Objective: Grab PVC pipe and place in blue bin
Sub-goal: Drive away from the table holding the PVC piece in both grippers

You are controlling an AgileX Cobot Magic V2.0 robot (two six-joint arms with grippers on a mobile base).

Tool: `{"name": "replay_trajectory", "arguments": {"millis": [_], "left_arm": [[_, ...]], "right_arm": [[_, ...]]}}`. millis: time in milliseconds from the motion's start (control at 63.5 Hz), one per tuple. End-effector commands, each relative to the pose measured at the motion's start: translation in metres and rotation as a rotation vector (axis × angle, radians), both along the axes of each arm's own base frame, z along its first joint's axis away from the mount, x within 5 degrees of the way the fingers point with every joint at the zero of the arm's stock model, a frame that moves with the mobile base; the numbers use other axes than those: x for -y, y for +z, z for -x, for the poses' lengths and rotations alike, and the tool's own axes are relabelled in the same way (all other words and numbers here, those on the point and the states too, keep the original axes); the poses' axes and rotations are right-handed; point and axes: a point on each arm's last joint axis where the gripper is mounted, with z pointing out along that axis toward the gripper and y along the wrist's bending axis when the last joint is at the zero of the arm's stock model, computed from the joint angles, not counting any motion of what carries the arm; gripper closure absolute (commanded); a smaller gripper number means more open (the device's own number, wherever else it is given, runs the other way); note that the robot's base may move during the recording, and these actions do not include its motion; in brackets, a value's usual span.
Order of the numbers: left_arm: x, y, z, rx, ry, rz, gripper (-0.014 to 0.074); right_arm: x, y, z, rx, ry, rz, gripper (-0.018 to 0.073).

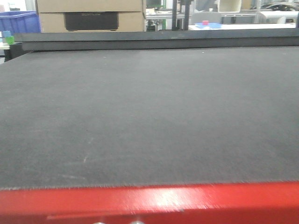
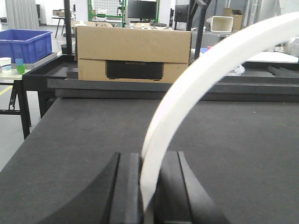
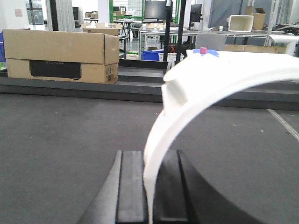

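The left claw (image 2: 148,186) is clenched almost shut on the foot of the PVC pipe (image 2: 196,88), a white arch rising rightward in front of the cardboard box (image 2: 133,51). The right claw (image 3: 149,186) pinches a white arch (image 3: 187,102) the same way; I can't tell if it's the same piece. Both hang over the dark counter (image 2: 70,140). The blue bin (image 2: 25,44) sits left of the box.

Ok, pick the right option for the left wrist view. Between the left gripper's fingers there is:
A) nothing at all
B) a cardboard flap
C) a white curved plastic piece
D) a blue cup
C: the white curved PVC pipe rises in an arch out of the left gripper, whose two dark fingers press against it on either side.
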Motion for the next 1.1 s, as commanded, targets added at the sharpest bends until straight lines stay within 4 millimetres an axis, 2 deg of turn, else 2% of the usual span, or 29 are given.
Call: {"name": "replay_trajectory", "arguments": {"millis": [0, 1087], "left_arm": [[0.0003, 0.0045, 0.0016, 0.037, -0.003, 0.010, 0.0707], [0.0003, 0.0045, 0.0016, 0.037, -0.003, 0.010, 0.0707]], "right_arm": [[0.0000, 0.0040, 0.0017, 0.037, -0.003, 0.013, 0.0721], [0.0000, 0.0040, 0.0017, 0.037, -0.003, 0.013, 0.0721]]}}
